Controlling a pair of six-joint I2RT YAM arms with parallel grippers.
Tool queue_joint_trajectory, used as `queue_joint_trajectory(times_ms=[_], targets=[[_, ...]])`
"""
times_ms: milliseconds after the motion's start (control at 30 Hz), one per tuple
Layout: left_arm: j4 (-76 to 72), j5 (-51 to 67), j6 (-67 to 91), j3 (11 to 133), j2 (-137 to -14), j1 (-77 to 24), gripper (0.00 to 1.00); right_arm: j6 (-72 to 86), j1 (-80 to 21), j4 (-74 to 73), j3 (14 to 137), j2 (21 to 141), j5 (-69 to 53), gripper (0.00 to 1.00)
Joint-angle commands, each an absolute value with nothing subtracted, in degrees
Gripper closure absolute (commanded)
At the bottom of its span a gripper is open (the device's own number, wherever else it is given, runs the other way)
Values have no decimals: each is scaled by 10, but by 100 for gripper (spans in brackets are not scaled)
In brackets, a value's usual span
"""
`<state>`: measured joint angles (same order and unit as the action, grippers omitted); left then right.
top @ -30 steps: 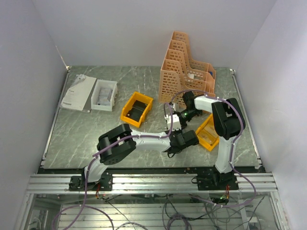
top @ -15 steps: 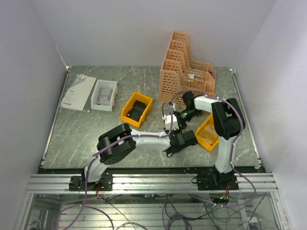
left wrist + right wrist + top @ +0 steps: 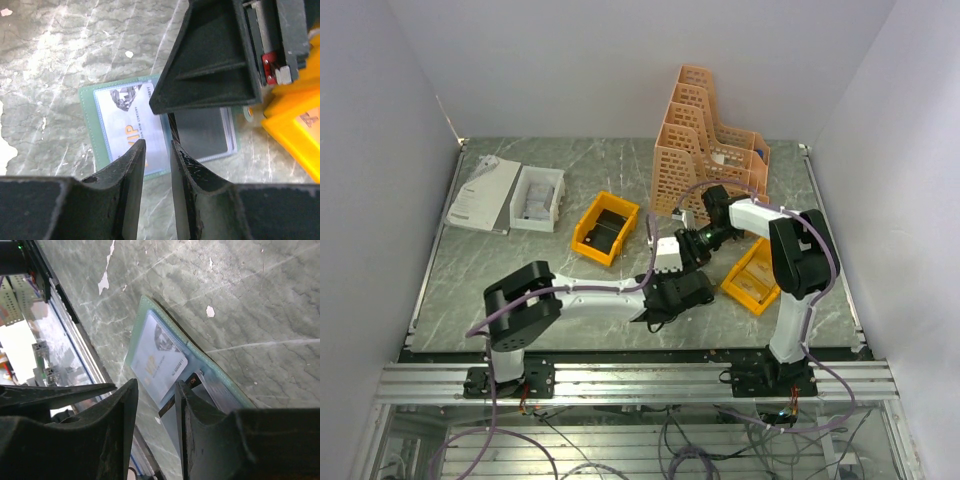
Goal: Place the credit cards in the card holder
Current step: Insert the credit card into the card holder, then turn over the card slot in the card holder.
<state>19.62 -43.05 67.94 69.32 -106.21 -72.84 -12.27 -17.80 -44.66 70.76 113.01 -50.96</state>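
- While the wallet point(image 3: 90, 122) lies open on the worktop point(image 3: 60, 45) at twelve o'clock, my left gripper point(image 3: 156, 145) hovers, slightly apart, empty.
- My right gripper point(image 3: 156, 385) straddles a card point(image 3: 192, 381); grip unclear; I should ease it flatter into the pocket.

A soft grey-green folding card holder point(image 3: 89, 120) lies opened flat on the grey-green marbled worktop point(image 3: 60, 50). Its left half carries a pale bluish-white rectangular card point(image 3: 125, 120) printed "VIP" — its right half shows a dark panel point(image 3: 200, 137). The left claw point(image 3: 156, 150) hangs over the holder's near edge, its two black fingers point(image 3: 125, 185) a narrow gap apart with nothing between them. The black right claw point(image 3: 200, 65) covers the holder's far right part; a thin dark strip point(image 3: 172, 127) runs down from it — what it is cannot be told. Just right of the holder stands an orange-yellow plastic bin point(image 3: 295, 140).
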Motion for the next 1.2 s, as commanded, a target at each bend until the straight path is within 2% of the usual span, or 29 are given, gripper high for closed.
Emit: queue_joint_trajectory(times_ms=[0, 233, 300, 467, 567, 700, 767, 833, 933, 967, 1067, 1167], targets=[[131, -416, 602, 645, -1014, -737, 62, -147, -178, -435, 699, 1100, -501, 64], [74, -405, 520, 545, -932, -739, 59, -180, -178, -414, 671, 1038, -500, 66], [36, -392, 492, 511, -897, -739, 52, -192, -178, -394, 655, 1005, -503, 68], [-115, -355, 469, 390, -793, -735, 25, -234, -179, -306, 590, 904, -506, 71], [-219, -302, 462, 319, -745, -718, 19, -324, -184, -241, 521, 829, -529, 70], [-316, -198, 491, 252, -715, -655, 18, -602, -192, -254, 451, 740, -599, 73], [-356, -147, 515, 227, -714, -623, 19, -672, -204, -280, 449, 734, -595, 75], [-382, -110, 532, 213, -720, -598, 24, -703, -223, -320, 476, 758, -571, 82], [-394, -83, 557, 204, -737, -577, 39, -720, -258, -363, 521, 821, -513, 98], [-397, -78, 561, 203, -743, -573, 43, -705, -264, -363, 527, 838, -498, 100], [-399, -69, 573, 205, -769, -566, 60, -681, -278, -337, 519, 859, -463, 100], [-408, -60, 581, 210, -799, -559, 71, -653, -301, -293, 494, 860, -426, 100]])
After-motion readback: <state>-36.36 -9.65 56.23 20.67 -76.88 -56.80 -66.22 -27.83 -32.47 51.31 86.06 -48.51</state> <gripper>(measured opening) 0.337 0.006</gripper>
